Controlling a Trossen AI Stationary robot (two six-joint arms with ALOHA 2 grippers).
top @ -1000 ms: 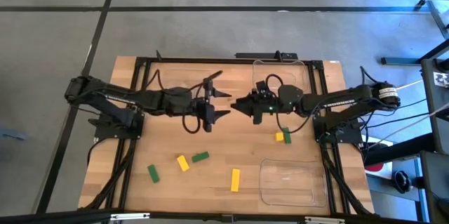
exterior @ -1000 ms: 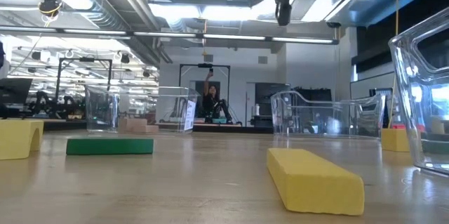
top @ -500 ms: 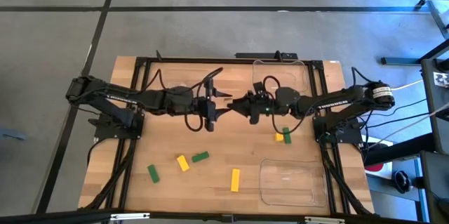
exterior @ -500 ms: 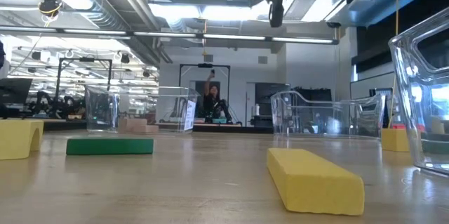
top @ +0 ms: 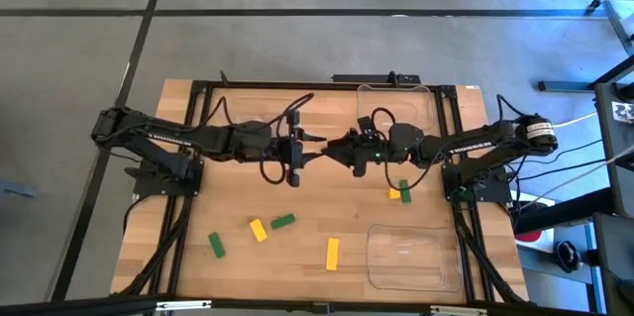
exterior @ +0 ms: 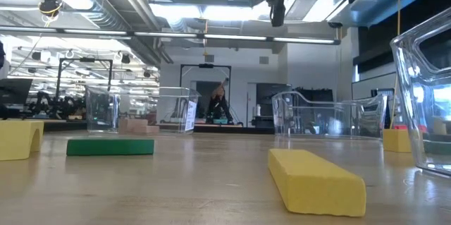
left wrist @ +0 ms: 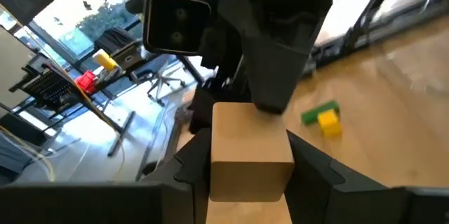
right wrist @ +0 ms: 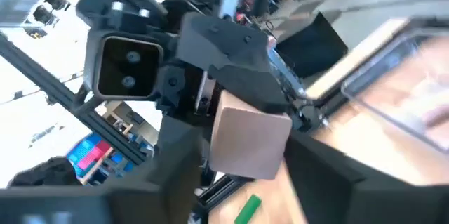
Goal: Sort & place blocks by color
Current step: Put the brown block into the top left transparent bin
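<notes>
Tan block [left wrist: 250, 150] sits above mid-table, pinched between the fingers of the left gripper [top: 302, 151], while the right gripper's fingers are at the same block, their grip unclear. Since a second ago the right gripper has slid in; the left's fingers have narrowed onto it.

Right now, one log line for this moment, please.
phase: likely mid-air handover | left gripper: shut on tan block | right gripper: at same block, grip unclear | yellow bar: loose, unsorted
</notes>
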